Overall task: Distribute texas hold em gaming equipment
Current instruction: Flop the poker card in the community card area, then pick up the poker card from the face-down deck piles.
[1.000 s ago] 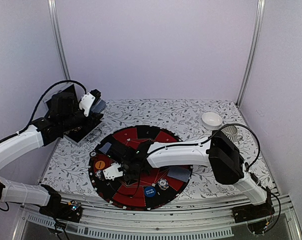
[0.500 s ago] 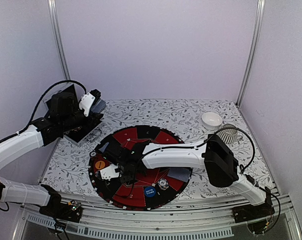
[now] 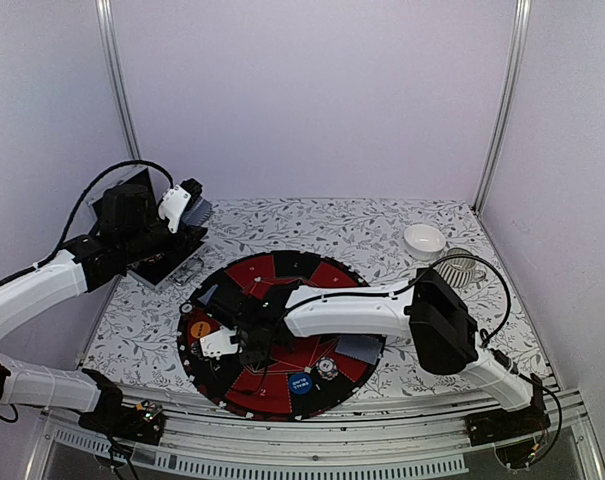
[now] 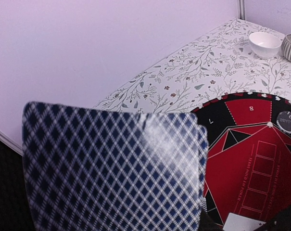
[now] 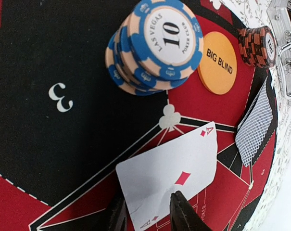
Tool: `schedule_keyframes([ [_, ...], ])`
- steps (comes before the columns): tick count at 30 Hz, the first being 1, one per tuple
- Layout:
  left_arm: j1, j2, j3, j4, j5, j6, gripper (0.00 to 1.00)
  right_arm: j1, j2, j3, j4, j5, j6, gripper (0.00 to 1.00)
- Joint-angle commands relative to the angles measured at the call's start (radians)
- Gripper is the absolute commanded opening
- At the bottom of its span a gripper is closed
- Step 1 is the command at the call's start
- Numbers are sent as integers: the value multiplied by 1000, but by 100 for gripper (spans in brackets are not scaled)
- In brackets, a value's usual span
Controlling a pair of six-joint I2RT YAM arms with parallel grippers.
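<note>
The round red-and-black poker mat (image 3: 282, 272) carries the gear. My right gripper (image 5: 147, 214) is low over it, jaws apart, and the face-up ace of diamonds (image 5: 169, 173) lies flat on the mat between the fingers. In the top view this white card (image 3: 219, 343) is hidden under the right gripper (image 3: 244, 340). Beyond it stand a stack of blue poker chips (image 5: 157, 45), the orange Big Blind button (image 5: 217, 62), a dark chip stack (image 5: 256, 45) and a face-down card (image 5: 255, 122). My left gripper (image 3: 187, 207) is raised at the back left, shut on a deck of blue-checked playing cards (image 4: 111, 168).
A white bowl (image 3: 424, 240) and a ribbed grey cup (image 3: 460, 265) stand at the back right. An open dark case (image 3: 167, 265) lies under the left arm. On the mat are also a blue button (image 3: 300, 382), a stack of chips and a face-down card (image 3: 358, 348).
The right arm slid a little left over the mat, then its jaws parted, leaving the ace lying on the mat. The left arm and its deck have not moved.
</note>
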Motion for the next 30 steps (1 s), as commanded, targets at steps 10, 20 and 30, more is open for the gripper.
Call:
schedule_keyframes([
  [10,16,-18,9,27,29,-1,43,8,-229,-39,57,-252,144,82],
  [20,5,-46,-19,28,186,62,42,-262,-613,-336,343,-721,514,99],
  [30,-118,-88,-71,2,323,198,41,-461,-591,-357,550,-884,1127,99],
])
